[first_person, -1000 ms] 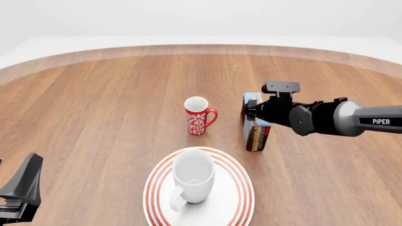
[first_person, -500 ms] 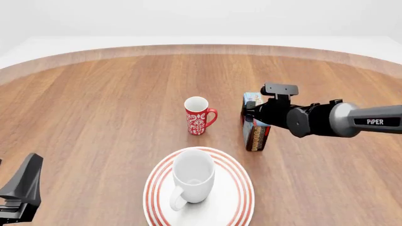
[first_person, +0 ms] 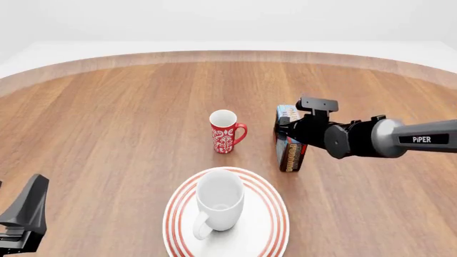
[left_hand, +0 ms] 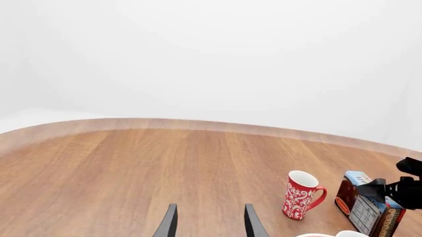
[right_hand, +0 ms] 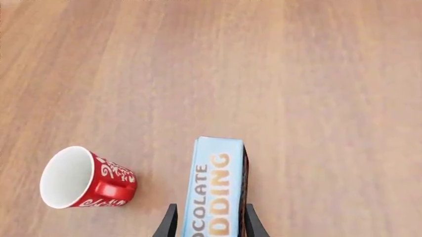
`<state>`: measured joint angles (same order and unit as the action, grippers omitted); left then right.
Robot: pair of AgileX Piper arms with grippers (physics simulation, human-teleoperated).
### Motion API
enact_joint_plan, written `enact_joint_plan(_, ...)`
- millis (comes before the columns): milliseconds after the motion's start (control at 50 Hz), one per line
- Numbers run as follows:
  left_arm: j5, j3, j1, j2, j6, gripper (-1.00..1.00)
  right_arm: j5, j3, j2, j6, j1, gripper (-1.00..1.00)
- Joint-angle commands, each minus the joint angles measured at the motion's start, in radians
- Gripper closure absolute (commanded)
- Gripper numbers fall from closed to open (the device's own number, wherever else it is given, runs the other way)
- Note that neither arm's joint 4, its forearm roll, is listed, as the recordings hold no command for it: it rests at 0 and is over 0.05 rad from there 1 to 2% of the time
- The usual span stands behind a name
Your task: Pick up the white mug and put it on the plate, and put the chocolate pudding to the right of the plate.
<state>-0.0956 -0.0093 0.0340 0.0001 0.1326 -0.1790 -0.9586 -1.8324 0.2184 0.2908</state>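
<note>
The white mug (first_person: 219,206) stands upright on the red-ringed plate (first_person: 275,217) at the near middle, its handle toward me. The chocolate pudding (first_person: 289,144) stands on edge on the table, behind and to the right of the plate. My right gripper (first_person: 287,131) is open and straddles the box's top. In the right wrist view its fingers (right_hand: 170,223) flank the light-blue face of the chocolate pudding (right_hand: 214,192), with a thin gap on one side. My left gripper (first_person: 23,217) waits open at the near left, and nothing lies between its fingers (left_hand: 169,224).
A slim red mug (first_person: 226,131) with a white floral pattern stands upright just left of the pudding box, also seen as the red mug (right_hand: 82,178) in the right wrist view. The wooden table's far edge (first_person: 228,53) runs straight across the back.
My right arm has edged slightly left and lower over the pudding box. The box, both mugs, the plate and the left arm have not moved.
</note>
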Motion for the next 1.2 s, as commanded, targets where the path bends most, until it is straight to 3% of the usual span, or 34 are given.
enact_joint_plan(20, 0.000, 0.000, 0.000, 0.000, 0.000, -1.00, -0.003, 0.035, -0.057, -0.051, -0.020, -1.00)
enact_joint_plan(220, 0.000, 0.000, 0.000, 0.000, 0.000, -1.00, -0.005, 0.040, -0.066, -0.051, -0.012, -1.00)
enact_joint_plan(240, 0.000, 0.000, 0.000, 0.000, 0.000, -1.00, -0.005, 0.040, -0.065, -0.051, -0.012, 1.00)
enact_joint_plan(640, 0.000, 0.000, 0.000, 0.000, 0.000, -1.00, 0.002, 0.049, -0.034, -0.049, -0.010, 1.00)
enact_joint_plan(1200, 0.000, 0.000, 0.000, 0.000, -0.001, -1.00, 0.076, 0.043, 0.133, -0.039, -0.006, 1.00)
